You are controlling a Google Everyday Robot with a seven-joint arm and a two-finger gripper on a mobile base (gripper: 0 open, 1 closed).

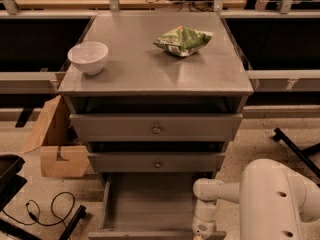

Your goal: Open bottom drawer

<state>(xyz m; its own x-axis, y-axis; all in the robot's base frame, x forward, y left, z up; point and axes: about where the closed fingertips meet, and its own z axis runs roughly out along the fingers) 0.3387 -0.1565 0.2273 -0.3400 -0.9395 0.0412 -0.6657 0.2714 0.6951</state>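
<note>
Speckled floor [262,151] surrounds a grey cabinet [150,79] with three drawers. On its top, a white bowl [88,57] sits at 9 o'clock near the left edge, and a crumpled green bag [183,39] lies at 1 o'clock toward the back. The top drawer [115,128] and middle drawer [120,162] are closed, each showing a small round knob. The bottom drawer [145,204] stands open, drawn out toward 6 o'clock, its plain grey inside exposed. My gripper [203,229] hangs at 5 o'clock, at the right end of that drawer's front, on my white arm [280,199] reaching in from 4 o'clock. Whether it is released or clenched, I cannot tell. A cardboard box [55,144] lies at 9 o'clock of the cabinet, and a black cable [47,209] at 7 o'clock.
</note>
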